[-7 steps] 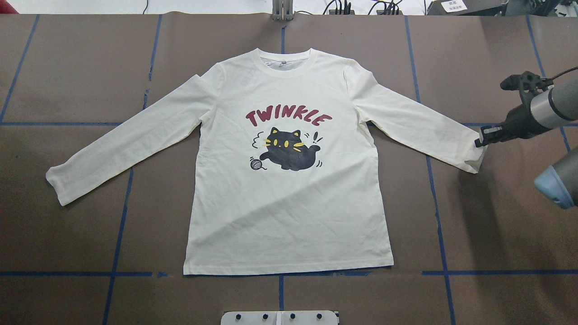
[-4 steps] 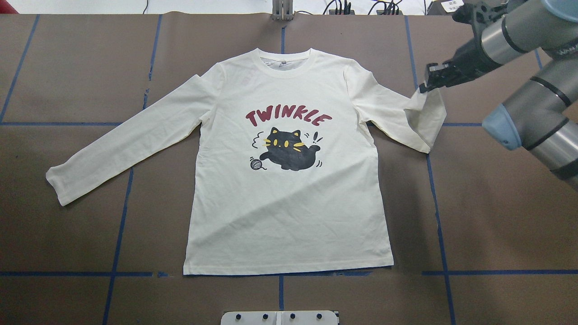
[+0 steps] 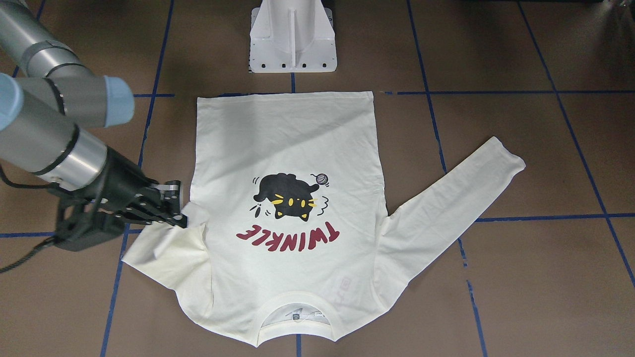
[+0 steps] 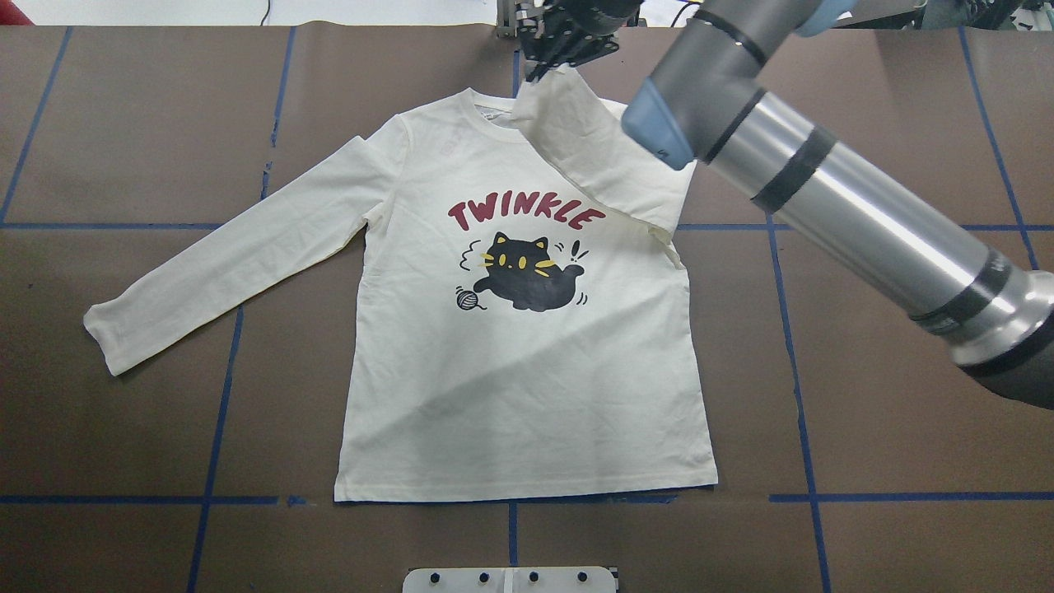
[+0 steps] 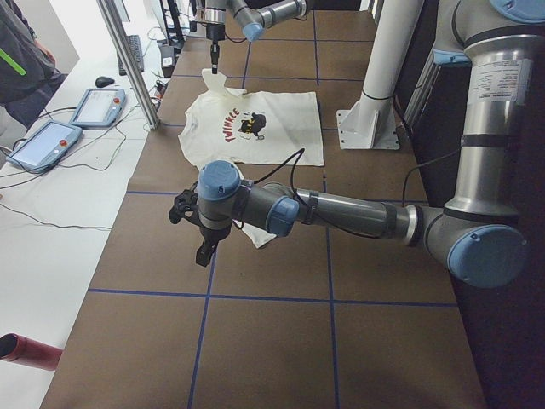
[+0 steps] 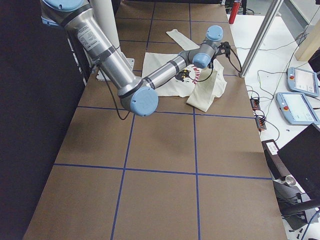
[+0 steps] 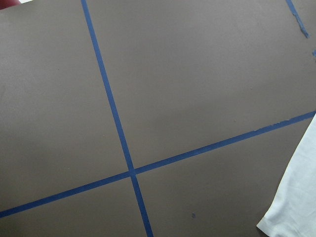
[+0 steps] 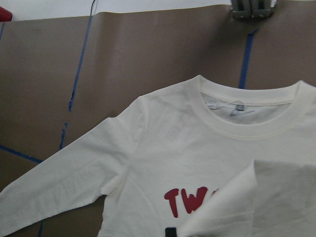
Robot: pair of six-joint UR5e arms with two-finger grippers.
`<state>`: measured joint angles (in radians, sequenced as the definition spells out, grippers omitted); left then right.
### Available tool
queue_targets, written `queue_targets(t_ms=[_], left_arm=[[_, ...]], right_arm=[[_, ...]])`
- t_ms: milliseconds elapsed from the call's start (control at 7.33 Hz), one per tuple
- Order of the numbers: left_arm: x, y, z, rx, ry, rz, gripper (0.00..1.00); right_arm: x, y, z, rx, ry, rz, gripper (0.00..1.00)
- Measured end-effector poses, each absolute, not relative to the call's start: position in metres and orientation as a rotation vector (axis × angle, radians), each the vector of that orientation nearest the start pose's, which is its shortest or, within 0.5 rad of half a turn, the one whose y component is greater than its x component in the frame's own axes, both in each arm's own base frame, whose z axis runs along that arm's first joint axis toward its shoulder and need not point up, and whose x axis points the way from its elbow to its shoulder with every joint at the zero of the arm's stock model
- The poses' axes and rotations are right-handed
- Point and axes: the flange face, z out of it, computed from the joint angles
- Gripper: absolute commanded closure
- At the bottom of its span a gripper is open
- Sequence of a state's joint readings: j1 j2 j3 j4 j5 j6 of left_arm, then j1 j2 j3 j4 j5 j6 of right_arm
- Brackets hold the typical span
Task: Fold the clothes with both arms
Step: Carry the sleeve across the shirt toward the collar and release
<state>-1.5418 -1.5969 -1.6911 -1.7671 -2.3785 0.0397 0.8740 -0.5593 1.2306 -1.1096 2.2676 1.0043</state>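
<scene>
Two fingers of the right end effector (image 3: 181, 210) pinch the cuff of one sleeve (image 4: 593, 156), holding it raised and folded back over the collar (image 8: 249, 131). Beneath it the shirt (image 4: 527, 387) lies flat, print up, on the worktop (image 4: 865, 428). Far across from it, the left end effector (image 5: 203, 254) hovers beside the other cuff (image 5: 260, 237); whether it is open or closed cannot be told.

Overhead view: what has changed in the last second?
The right gripper, shut on the cuff of the right-side sleeve, has lifted it and swept it inward, from the view's right side to above the collar; the sleeve now drapes over that shoulder. The shirt body and the other sleeve lie flat as before.
</scene>
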Motion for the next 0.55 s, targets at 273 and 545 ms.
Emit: queue_targets(t_ms=[273,545], left_arm=[[-0.046,-0.518,0.565,0.321,0.799,0.2,0.0],[-0.046,-0.518,0.571,0.311,0.8,0.195,0.0]], right_arm=[[-0.546,-0.59,0.05,0.372,-1.23,-0.18,1.0],[-0.604,-0.541,0.046,0.447,-1.253,-0.206,0.0]])
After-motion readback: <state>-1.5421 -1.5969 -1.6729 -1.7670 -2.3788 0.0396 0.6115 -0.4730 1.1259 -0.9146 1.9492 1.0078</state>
